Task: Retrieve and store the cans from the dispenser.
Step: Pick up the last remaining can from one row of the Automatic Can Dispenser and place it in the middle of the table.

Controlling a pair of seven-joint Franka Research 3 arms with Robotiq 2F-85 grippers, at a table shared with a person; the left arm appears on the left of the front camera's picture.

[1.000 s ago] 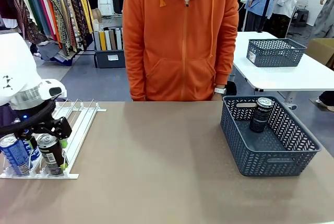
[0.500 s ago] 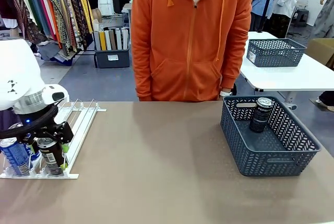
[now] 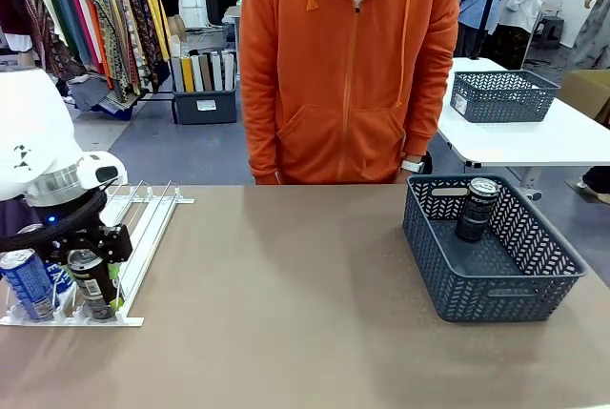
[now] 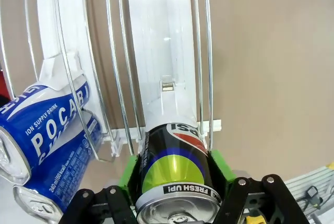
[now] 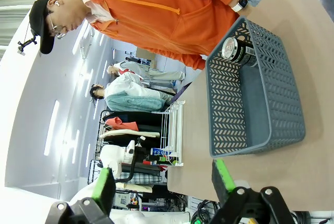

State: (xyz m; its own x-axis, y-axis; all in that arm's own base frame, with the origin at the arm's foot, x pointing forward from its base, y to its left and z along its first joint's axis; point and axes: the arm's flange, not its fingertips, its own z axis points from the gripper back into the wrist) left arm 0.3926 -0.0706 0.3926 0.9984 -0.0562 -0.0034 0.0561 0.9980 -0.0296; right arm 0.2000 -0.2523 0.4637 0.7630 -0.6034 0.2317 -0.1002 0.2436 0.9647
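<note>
The brown table [image 3: 286, 323] runs across the front view, and a person in an orange hoodie [image 3: 348, 66] stands at its far edge. On the robot's right side sits a dark grey mesh basket [image 3: 515, 299] with one dark can [image 3: 476, 209] upright in its far part. The white dispenser [image 3: 148, 223] lies at the robot's left side, its rails running away from the camera. The left arm [image 3: 33, 132] reaches down over the dispenser's front end. There the left gripper [image 3: 95, 287] is clamped on a dark can with a yellow-green band [image 4: 175, 166], a green pad [image 4: 128, 169] pressed to each side. This can stands at the front of a lane, at the low lip. Two blue cans [image 4: 47, 125] with white lettering stand in the neighbouring lane, just beside it. In the right wrist view, the right gripper [image 5: 164, 178] hangs with its fingers spread wide apart and nothing between them, well away from the basket.
</note>
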